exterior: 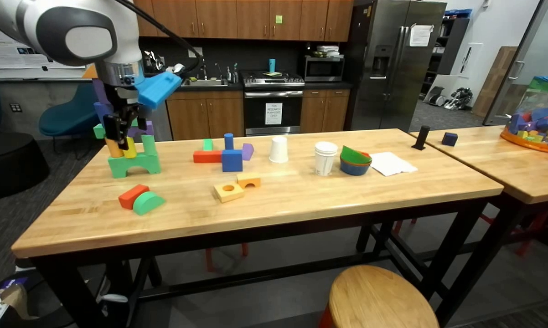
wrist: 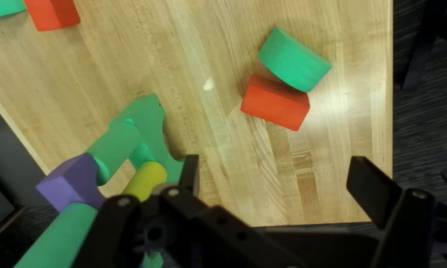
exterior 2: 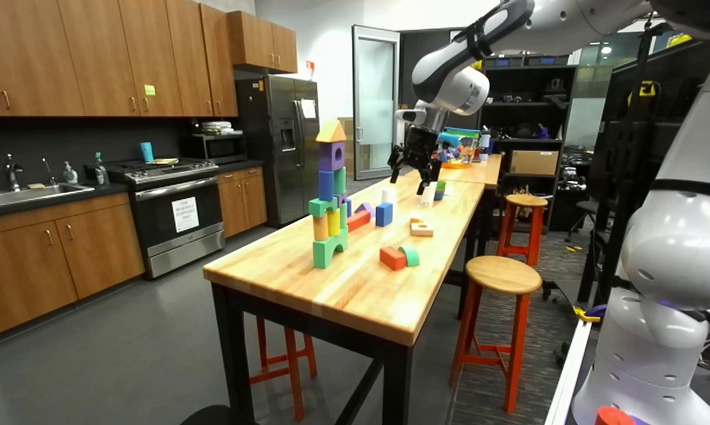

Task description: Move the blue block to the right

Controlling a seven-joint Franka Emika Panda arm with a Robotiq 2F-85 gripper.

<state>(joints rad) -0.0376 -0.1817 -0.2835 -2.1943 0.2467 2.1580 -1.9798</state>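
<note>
The blue block point(exterior: 232, 161) stands on the wooden table next to a long red block point(exterior: 207, 156), with a blue cylinder point(exterior: 229, 141) behind it. It also shows in an exterior view point(exterior 2: 384, 214), and it is out of the wrist view. My gripper point(wrist: 275, 163) is open with nothing between its fingers. It hangs high above the table's end near the block tower, and the blue block is well away from it. The gripper also shows in both exterior views point(exterior: 122, 132) point(exterior 2: 408, 183).
A tall multicoloured block tower point(exterior 2: 331, 200) stands close to the gripper. A red block point(wrist: 276, 102) and a green half-round block point(wrist: 295, 59) lie below. Yellow blocks point(exterior: 229, 192), a white cup point(exterior: 279, 149), stacked paper cups point(exterior: 325, 158) and bowls point(exterior: 354, 167) stand farther along the table.
</note>
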